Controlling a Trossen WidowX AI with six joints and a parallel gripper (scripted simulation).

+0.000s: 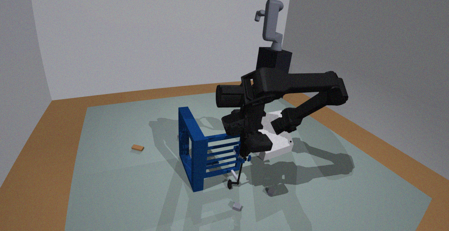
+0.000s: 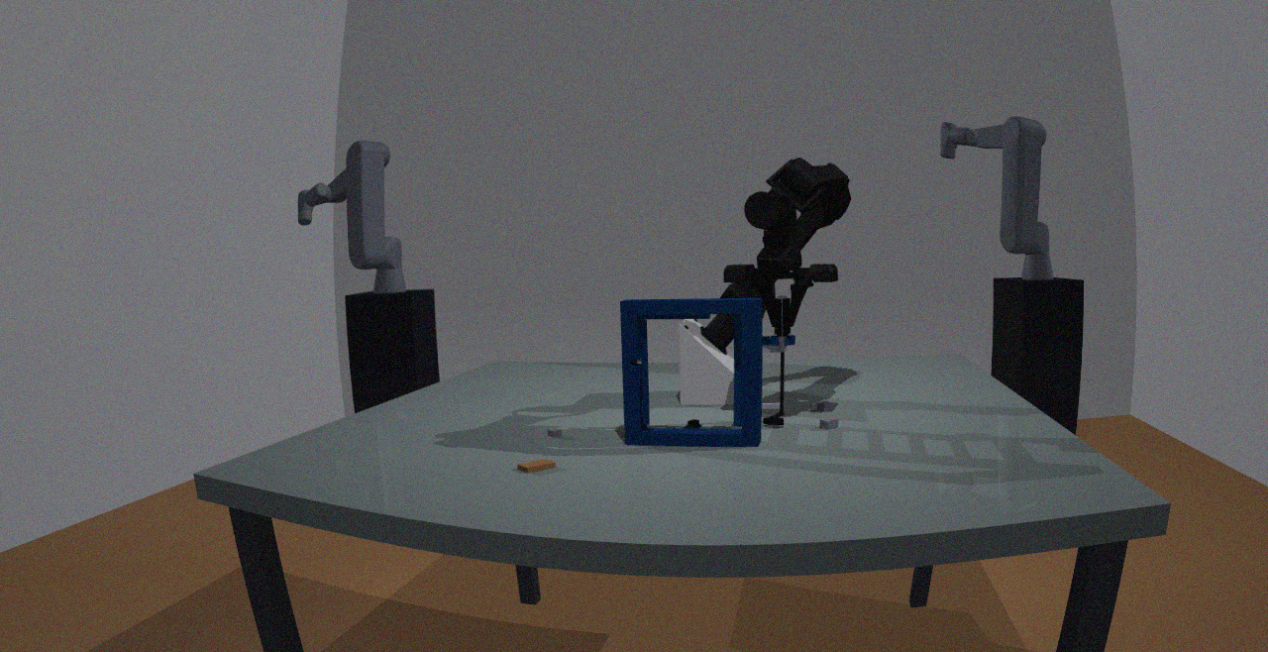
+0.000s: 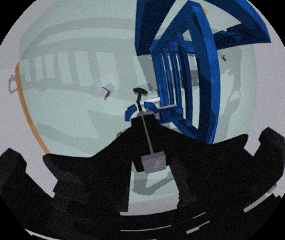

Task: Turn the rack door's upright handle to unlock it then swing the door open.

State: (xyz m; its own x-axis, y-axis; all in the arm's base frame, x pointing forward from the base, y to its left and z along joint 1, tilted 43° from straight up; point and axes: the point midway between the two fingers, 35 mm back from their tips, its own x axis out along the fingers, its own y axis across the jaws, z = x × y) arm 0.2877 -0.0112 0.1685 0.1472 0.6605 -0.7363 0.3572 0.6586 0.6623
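Observation:
The blue frame (image 1: 198,163) (image 2: 748,373) (image 3: 144,30) stands upright. Its slatted blue door (image 1: 219,172) (image 3: 210,77) is swung far out toward the arm's side, roughly square to the frame; in the exterior view it is hidden behind the frame's post. My gripper (image 1: 243,157) (image 2: 781,335) (image 3: 145,130) points down, shut on the handle at the door's free edge. Blue parts of the handle (image 1: 242,158) (image 2: 769,340) (image 3: 151,107) show around the fingertips. A thin black rod (image 1: 239,173) (image 2: 782,381) with a black foot reaches down below them. The handle's turn is hard to read.
An orange block (image 1: 137,147) (image 2: 536,465) lies beyond the frame. Small grey blocks (image 1: 237,206) (image 2: 828,423) (image 3: 104,93) lie on the door's outer side. A white wedge-shaped block (image 1: 277,149) (image 2: 704,381) stands behind the gripper, under the arm.

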